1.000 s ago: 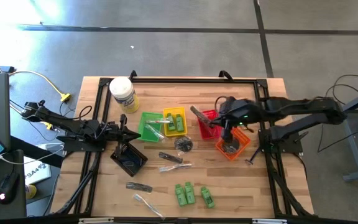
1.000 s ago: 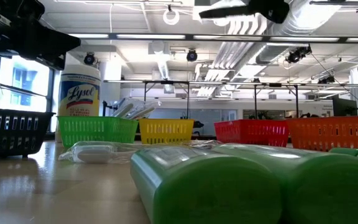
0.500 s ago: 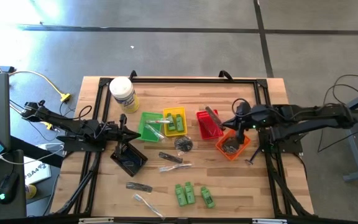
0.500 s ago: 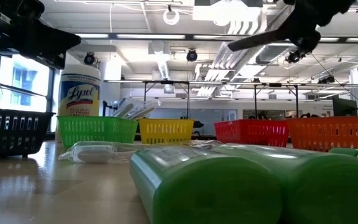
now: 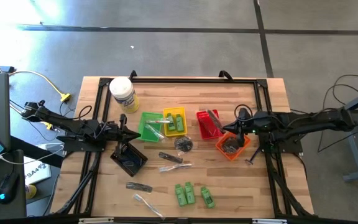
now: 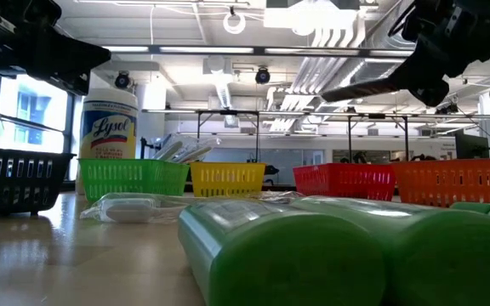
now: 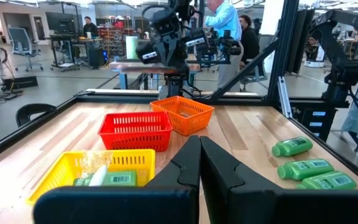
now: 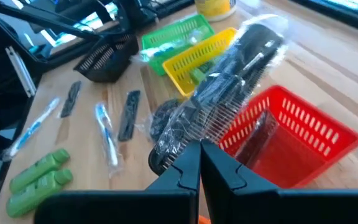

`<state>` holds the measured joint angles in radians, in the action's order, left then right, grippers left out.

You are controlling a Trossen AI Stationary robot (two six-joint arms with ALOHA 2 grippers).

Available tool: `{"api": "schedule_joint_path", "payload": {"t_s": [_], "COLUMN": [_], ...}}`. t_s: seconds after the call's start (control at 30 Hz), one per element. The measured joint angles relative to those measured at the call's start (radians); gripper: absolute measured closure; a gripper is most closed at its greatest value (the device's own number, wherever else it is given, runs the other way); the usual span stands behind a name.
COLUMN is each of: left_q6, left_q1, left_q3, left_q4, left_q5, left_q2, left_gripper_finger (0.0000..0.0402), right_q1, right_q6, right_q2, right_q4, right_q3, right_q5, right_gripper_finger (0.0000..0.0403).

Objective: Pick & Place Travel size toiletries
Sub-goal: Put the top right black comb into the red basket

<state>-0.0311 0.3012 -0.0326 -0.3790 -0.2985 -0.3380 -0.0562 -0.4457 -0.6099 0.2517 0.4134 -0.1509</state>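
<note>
Wooden table in an open lab with a concrete floor, sorting partly done. At table centre the green basket holds a clear-wrapped stick, the yellow basket two green bottles, the red basket a dark slim piece, and the orange basket a dark round piece; I can't tell what, if anything, sits in the black basket. My right gripper hangs over the seam between red and orange, at about 3 o'clock from centre, fingers pinched narrow on a clear-wrapped black comb that sticks out above the red basket. By my judgement that item is about to be dropped, not yet placed. My left gripper is parked at 9 o'clock next to the black basket, fingers closed on nothing. Still loose on the wood toward 6 o'clock: three green bottles, a black stick, a wrapped toothbrush, another dark stick, a clear-wrapped stick, plus a dark round piece just below the yellow basket. Roughly half remains. The Lysol jar at 11 o'clock stays out of it.
</note>
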Motion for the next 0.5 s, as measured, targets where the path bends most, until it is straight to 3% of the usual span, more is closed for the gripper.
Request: {"api": "schedule_joint_path", "payload": {"t_s": [0.5], "left_q6": [0.000], "left_q1": [0.000], "left_q3": [0.000], "left_q4": [0.000], "left_q5": [-0.001], "left_q2": [0.000], "left_gripper_finger": [0.0402], "right_q1": [0.000], "right_q6": [0.007], "right_q2": [0.023], "right_q4": [-0.162], "right_q3": [-0.115], "right_q5": [0.040], "right_gripper_finger": [0.0400]}}
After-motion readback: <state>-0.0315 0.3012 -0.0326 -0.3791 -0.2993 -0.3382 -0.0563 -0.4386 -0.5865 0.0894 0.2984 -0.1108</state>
